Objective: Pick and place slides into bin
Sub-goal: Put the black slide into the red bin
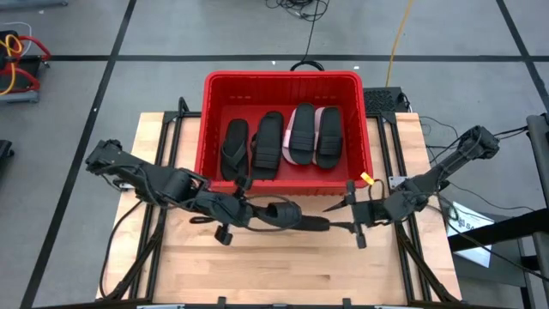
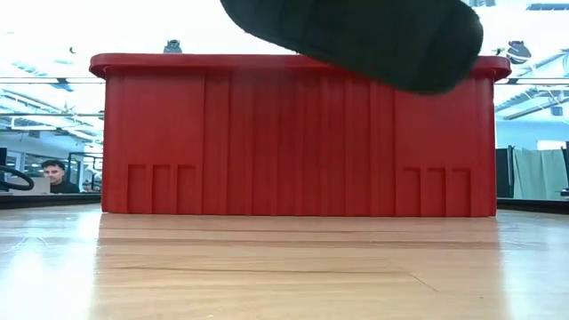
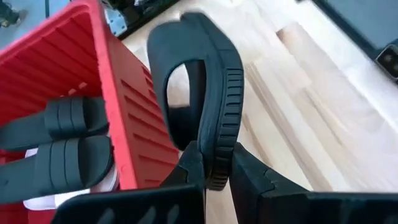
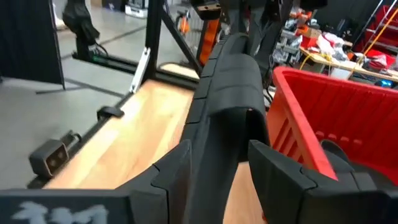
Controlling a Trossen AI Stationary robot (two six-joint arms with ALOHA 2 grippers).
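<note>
Held slide: a black slide (image 1: 279, 212) hung above the wooden table (image 1: 283, 275), just in front of the bin's near wall, with its length running across between the two grippers; in the low view its dark underside (image 2: 373, 36) filled the upper middle, clear of the tabletop.
Left gripper: the left gripper (image 3: 214, 171) was clamped narrowly on one end of the slide's ribbed sole edge (image 3: 227, 106), with the strap (image 3: 180, 68) arching away beyond the fingers (image 3: 189, 168).
Right gripper: the right gripper (image 4: 217, 168) sat at the slide's other end, its fingers (image 4: 177, 168) standing apart on either side of the sole (image 4: 230, 93); whether they pressed on it could not be told.
Bin: the red bin (image 1: 210, 129) stood at the far middle of the table, its ribbed front wall (image 2: 293, 147) facing the low camera.
Slides in bin: four lay side by side on the bin floor, a black flip-flop (image 1: 234, 148), a black slide (image 1: 268, 143), and two black-strapped slides on pink soles (image 1: 302, 133) (image 1: 329, 136).
Table: light wood planks (image 3: 311, 112) on a dark frame.
Surroundings: grey floor with dark lines and cables (image 1: 296, 9); a person (image 2: 55, 175) showed in the room behind, low beside the bin.
</note>
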